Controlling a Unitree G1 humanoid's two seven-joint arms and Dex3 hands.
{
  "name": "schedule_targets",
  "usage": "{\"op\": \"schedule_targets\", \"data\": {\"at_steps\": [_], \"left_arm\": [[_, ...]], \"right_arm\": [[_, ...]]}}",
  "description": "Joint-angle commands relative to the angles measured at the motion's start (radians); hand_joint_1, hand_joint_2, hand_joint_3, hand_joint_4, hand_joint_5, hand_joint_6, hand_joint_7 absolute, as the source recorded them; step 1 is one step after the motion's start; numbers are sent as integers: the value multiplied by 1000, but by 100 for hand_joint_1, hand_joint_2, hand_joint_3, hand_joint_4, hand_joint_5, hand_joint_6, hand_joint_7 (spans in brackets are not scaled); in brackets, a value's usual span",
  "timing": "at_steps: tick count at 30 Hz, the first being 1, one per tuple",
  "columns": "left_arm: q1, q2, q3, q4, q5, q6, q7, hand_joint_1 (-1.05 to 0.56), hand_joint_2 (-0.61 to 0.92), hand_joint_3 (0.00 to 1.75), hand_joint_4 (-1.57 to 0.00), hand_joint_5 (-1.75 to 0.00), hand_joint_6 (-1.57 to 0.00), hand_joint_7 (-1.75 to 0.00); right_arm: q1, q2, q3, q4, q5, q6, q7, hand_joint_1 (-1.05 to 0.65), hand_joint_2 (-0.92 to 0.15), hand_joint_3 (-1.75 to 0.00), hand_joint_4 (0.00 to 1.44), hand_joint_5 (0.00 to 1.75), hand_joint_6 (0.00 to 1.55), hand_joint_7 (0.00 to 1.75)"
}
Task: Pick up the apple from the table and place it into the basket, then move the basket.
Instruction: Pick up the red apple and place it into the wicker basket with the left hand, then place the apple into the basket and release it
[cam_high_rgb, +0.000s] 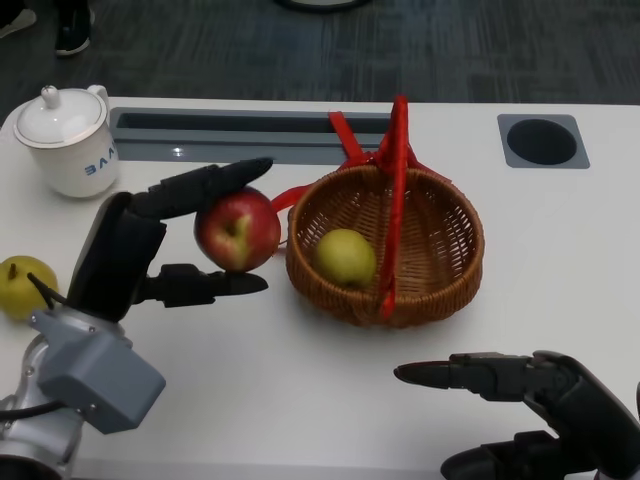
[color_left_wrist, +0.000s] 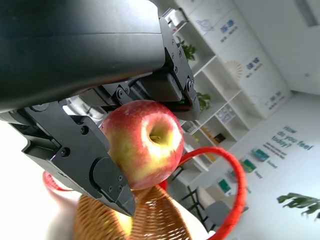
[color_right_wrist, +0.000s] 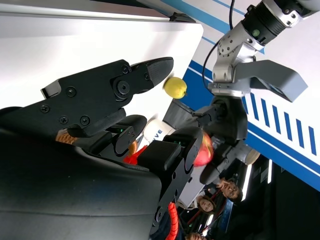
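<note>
Head view – left hand (cam_high_rgb: 150, 255) grips apple (cam_high_rgb: 237, 229), right hand (cam_high_rgb: 520, 400) empty, fingers apart

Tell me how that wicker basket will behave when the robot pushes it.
The basket looks woven and light, so it probably slides easily. Its tall red handle may wobble. The yellow-green fruit inside could roll and shift.

One apple (cam_high_rgb: 237, 229), two pears (cam_high_rgb: 346, 256) (cam_high_rgb: 22, 285), one basket (cam_high_rgb: 448, 262), one cup (cam_high_rgb: 70, 140).
</note>
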Motion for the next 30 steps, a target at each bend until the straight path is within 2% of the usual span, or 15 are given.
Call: {"op": "schedule_targets", "data": {"at_steps": [1, 7, 15, 30], "left_arm": [[-12, -4, 9, -68, 5, 33, -9, -13, 78, 0, -130, -2, -116, -1], [-60, -38, -18, -91, -34, 58, -90, -9, 78, 0, -128, -1, -115, 0], [-161, -97, -39, 36, -45, 66, -155, -9, 79, 0, -127, 0, -114, 0], [-387, -147, -82, 438, 98, 58, -27, -12, 80, 0, -125, 0, -114, 0]], "right_arm": [[-8, -9, -4, 4, 1, -14, -5, -40, -84, 0, 70, 0, 67, 0], [-7, -4, -4, 9, -15, -29, -16, -40, -84, 0, 69, 0, 68, 0], [3, -2, -1, 4, -14, -34, -27, -40, -83, 0, 70, 0, 69, 0], [13, -6, 3, -2, -11, -39, -38, -39, -82, 0, 71, 0, 70, 0]]}}
